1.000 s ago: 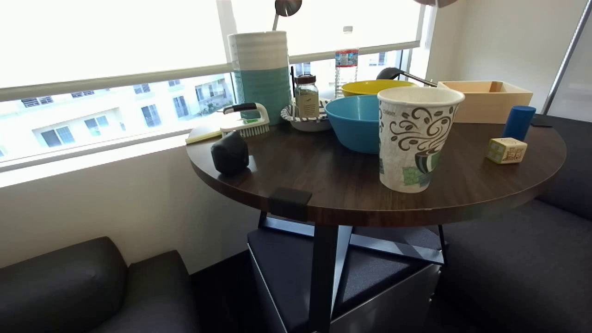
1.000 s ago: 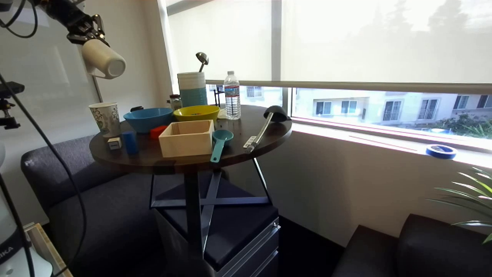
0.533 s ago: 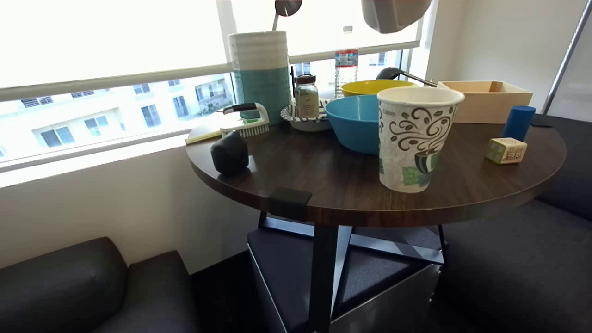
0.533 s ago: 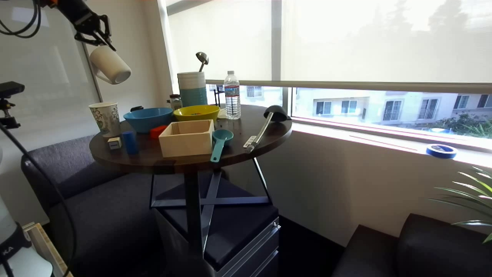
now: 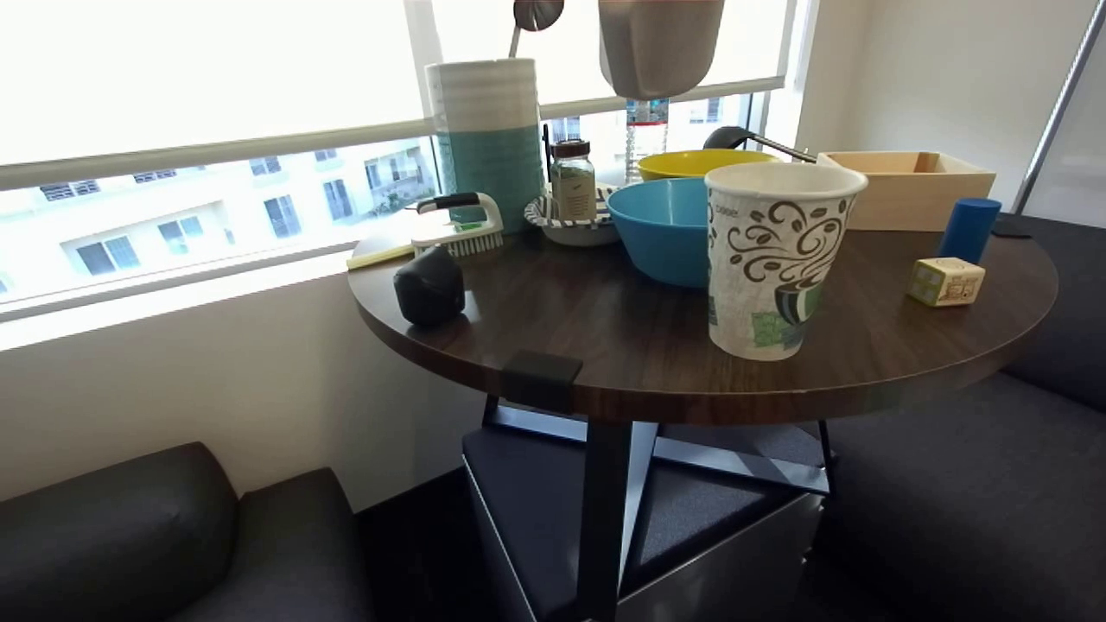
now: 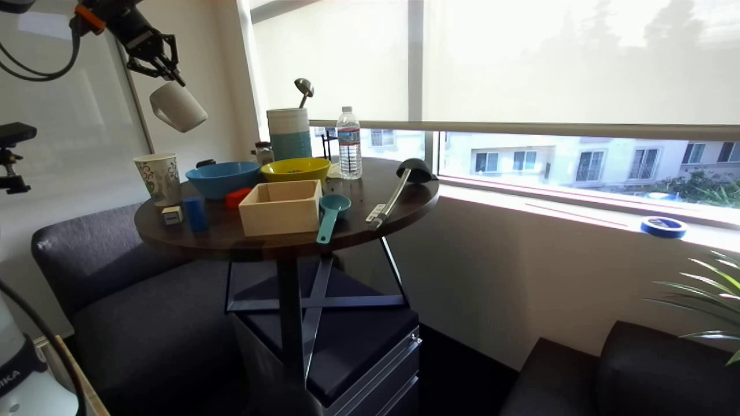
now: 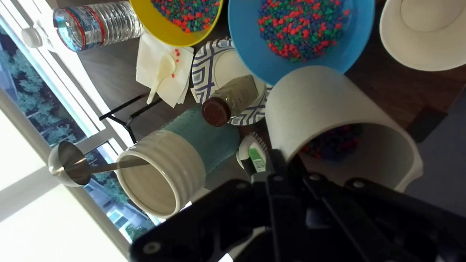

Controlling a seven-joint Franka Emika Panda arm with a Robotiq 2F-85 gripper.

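We're holding the mug (image 6: 179,108) up off the table (image 5: 587,320), pincer (image 6: 178,81) pinched narrow on its rim, beads (image 7: 333,141) sitting inside: lift looks done, set-down apparently remaining.

We get daylight through window blinds (image 5: 199,69), glowing near white in both exterior views; building (image 5: 112,216) outside looks washed out. Sill (image 6: 578,214) shines; cabinet (image 6: 376,375) below tabletop (image 5: 605,345) sinks into shadow. In wrist view we find lower-left corner burnt white, gripper (image 7: 287,162) almost black, inside of mug (image 7: 313,105) shaded, fine detail soft.
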